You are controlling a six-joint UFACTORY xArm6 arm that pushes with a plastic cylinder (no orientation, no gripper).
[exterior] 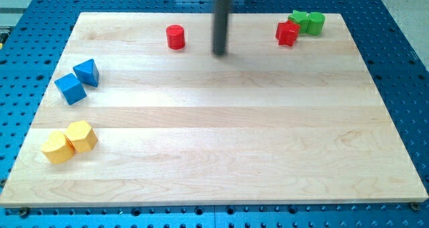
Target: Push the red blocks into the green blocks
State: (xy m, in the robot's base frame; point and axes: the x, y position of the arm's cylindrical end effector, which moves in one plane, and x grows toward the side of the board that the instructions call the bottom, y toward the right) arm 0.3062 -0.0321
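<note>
At the top centre of the frame my tip (220,53) moves just above the wooden desk (221,154), the dark rod rising straight up to its mount at the frame's top edge. I have no jaws on this arm: the rod is bare, holds nothing and touches no block.

Just to the left of my tip, with a clear gap between, stands the red cylinder (175,37). Well off to the right, in the upper right of the frame, the second red block (287,33) sits pressed against the green blocks; its shape I cannot make out exactly. The green star-like block (299,19) touches it from above and to the right, and the green cylinder (316,23) stands tight against that one, nearest the desk's upper right corner.

At the left of the frame, the blue triangular block (87,72) and the blue cube (70,88) lie side by side, near the desk's left edge. Below them, in the lower left, two yellow blocks (69,141) sit touching each other.

No containers stand on the desk. The whole centre, bottom and right of the wood lie open, and bare wood runs between my tip and the red-and-green cluster. Around the desk spreads a blue perforated base (402,87).
</note>
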